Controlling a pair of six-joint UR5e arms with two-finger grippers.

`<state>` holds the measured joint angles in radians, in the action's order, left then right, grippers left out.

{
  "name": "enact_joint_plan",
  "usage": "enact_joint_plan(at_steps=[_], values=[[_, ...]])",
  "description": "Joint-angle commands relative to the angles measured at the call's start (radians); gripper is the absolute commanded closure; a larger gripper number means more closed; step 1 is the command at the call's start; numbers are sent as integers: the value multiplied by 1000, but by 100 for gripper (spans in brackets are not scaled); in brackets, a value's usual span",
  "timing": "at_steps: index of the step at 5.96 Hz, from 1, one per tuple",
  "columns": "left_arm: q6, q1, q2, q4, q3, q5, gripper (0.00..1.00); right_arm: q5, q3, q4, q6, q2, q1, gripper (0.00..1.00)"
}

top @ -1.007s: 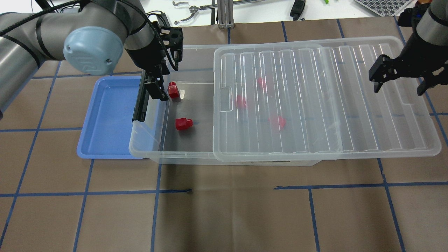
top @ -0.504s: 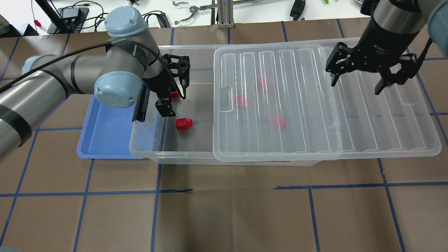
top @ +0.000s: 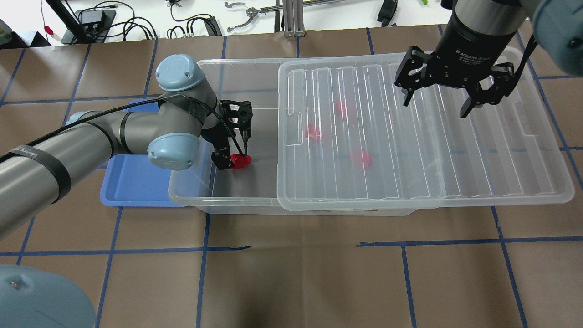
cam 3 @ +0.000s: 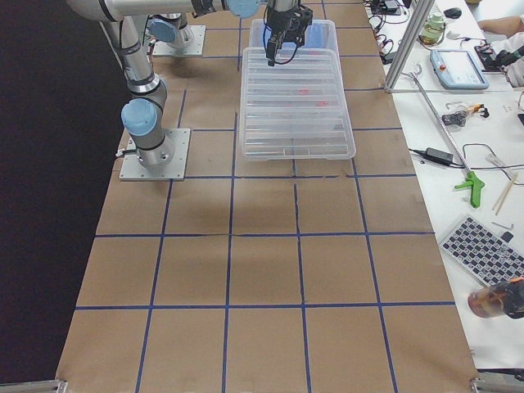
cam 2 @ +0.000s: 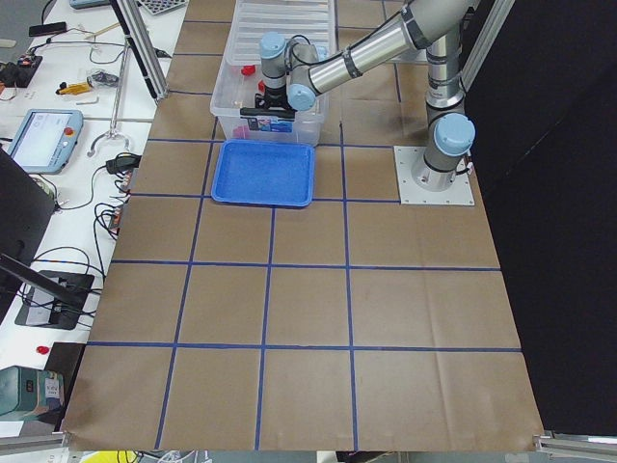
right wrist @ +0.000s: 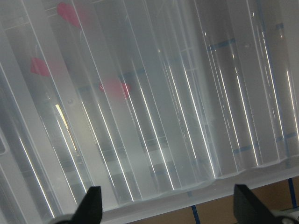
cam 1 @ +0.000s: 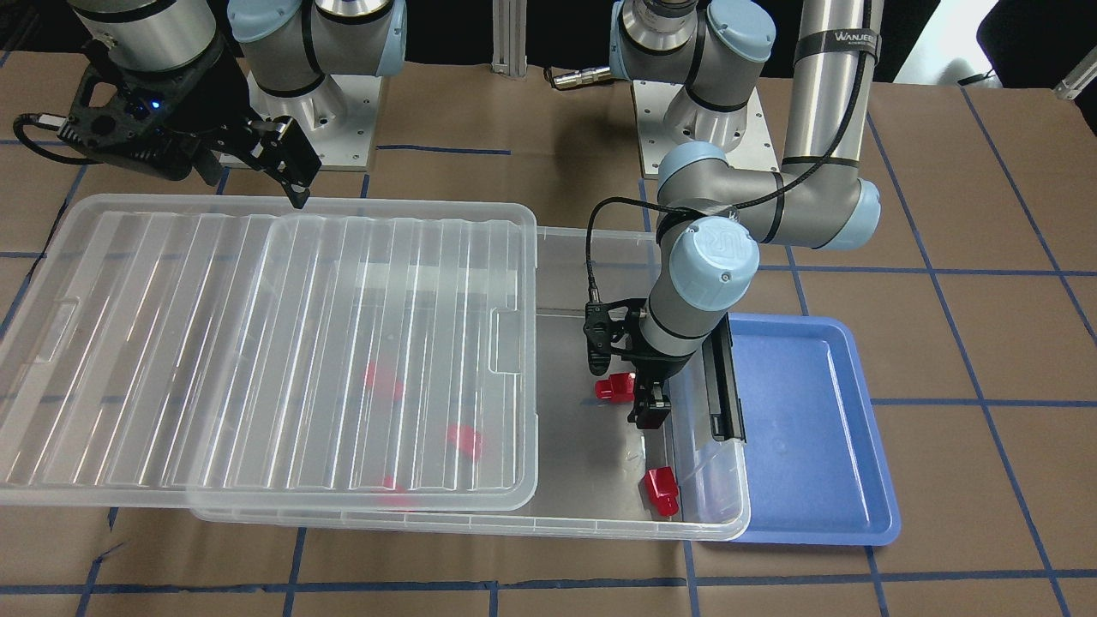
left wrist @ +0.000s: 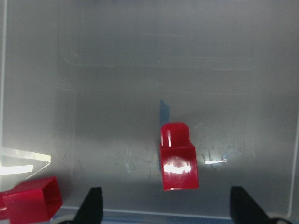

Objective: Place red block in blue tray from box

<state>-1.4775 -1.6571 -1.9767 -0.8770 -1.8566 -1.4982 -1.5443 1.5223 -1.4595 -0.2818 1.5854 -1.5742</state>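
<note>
The clear box (top: 191,197) has its ribbed lid (top: 410,136) slid right, so its left end is uncovered. Two red blocks lie there. One red block (top: 240,160) sits between the open fingers of my left gripper (top: 233,159), which hovers just over it; the left wrist view shows this red block (left wrist: 178,163) centred between the fingertips. The second red block (cam 1: 662,493) lies by the box's far wall. Three more red blocks (top: 361,158) show blurred under the lid. The blue tray (top: 132,182) lies left of the box with nothing in it. My right gripper (top: 436,102) is open above the lid.
A black latch bar (cam 1: 720,386) stands on the box's short end between the box and the tray (cam 1: 806,428). My left forearm (top: 91,141) crosses above the tray. Cables and tools lie on the white bench (top: 255,13) beyond the table.
My left gripper has moved from the far red block to over the nearer one. My right gripper has swung left over the lid. No block has moved.
</note>
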Motion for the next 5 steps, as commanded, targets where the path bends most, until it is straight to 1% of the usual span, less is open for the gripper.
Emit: enact_joint_plan(at_steps=[1,2,3,4,5], values=[[-16,-4,-40,12,3,-2,16,3,-4,1,35,-1,-1,0],[-38,-4,-45,38,2,-1,45,3,-2,1,35,1,-1,0],[-35,-7,-44,41,-1,-1,84,3,-2,1,35,-2,0,0],[-36,-7,-24,39,3,-1,93,3,-4,-1,35,1,0,0],[-38,-10,-2,24,10,-1,93,1,-4,1,33,5,0,0]])
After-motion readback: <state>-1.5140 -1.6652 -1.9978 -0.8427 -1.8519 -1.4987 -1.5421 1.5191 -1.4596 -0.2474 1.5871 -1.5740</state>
